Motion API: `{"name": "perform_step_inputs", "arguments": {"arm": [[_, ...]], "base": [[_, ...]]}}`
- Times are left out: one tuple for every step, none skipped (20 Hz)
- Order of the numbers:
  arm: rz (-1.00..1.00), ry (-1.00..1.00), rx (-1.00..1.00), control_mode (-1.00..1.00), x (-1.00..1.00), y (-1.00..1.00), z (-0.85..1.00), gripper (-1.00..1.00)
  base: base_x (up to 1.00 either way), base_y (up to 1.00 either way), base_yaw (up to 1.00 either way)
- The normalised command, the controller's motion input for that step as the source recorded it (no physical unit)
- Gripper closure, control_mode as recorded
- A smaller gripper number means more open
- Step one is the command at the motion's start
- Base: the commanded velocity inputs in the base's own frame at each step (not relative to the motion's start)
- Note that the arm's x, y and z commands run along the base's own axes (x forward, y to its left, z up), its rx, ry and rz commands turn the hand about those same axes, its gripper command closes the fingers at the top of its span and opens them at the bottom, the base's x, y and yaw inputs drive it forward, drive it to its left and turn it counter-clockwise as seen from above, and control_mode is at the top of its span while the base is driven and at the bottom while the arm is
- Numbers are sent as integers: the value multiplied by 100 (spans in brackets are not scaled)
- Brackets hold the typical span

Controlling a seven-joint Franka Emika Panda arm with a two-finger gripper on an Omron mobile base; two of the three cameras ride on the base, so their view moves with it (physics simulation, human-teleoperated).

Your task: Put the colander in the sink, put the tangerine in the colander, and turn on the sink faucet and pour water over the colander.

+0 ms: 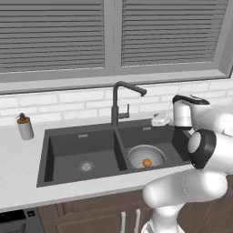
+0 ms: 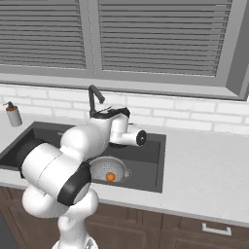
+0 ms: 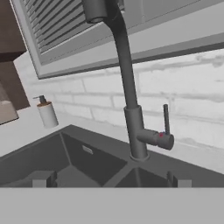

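Note:
The colander (image 1: 146,155) (image 2: 108,171) lies in the right basin of the dark sink (image 1: 48,157) (image 2: 158,160). The tangerine (image 1: 147,162) (image 2: 110,177) rests inside it. The sink faucet (image 1: 115,105) (image 2: 91,101) (image 3: 131,100) stands behind the divider, its spout reaching toward the right basin. Its thin side lever (image 3: 166,119) stands upright. No water is in view. My gripper (image 1: 159,120) (image 3: 109,180) hovers over the right basin's back edge, to the right of the faucet and facing it. It is open and holds nothing.
A grey soap dispenser (image 1: 25,127) (image 2: 13,115) (image 3: 47,113) stands on the counter left of the sink. A white tiled wall and a window with blinds rise behind the faucet. The counter (image 2: 209,175) stretches to the right of the sink.

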Motion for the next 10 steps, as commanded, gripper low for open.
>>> {"name": "perform_step_inputs", "arguments": {"arm": [[8,0,0,-100,23,0,0,-100],[9,0,0,-100,24,0,0,-100],[10,-1,0,-100,21,0,0,-100],[11,-2,0,-100,21,0,0,-100],[11,-3,0,-100,21,0,0,-100],[11,-5,0,-100,19,0,-1,-100],[11,-5,0,-100,19,0,-4,-100],[10,-6,0,-100,13,0,-3,-100],[10,-7,0,-100,10,0,-3,-100],[10,-8,0,-100,7,0,-3,-100]], "base": [[0,0,0],[0,0,0],[0,0,0],[0,0,0],[0,0,0],[0,0,0],[0,0,0],[0,0,0],[0,0,0],[0,0,0]]}}
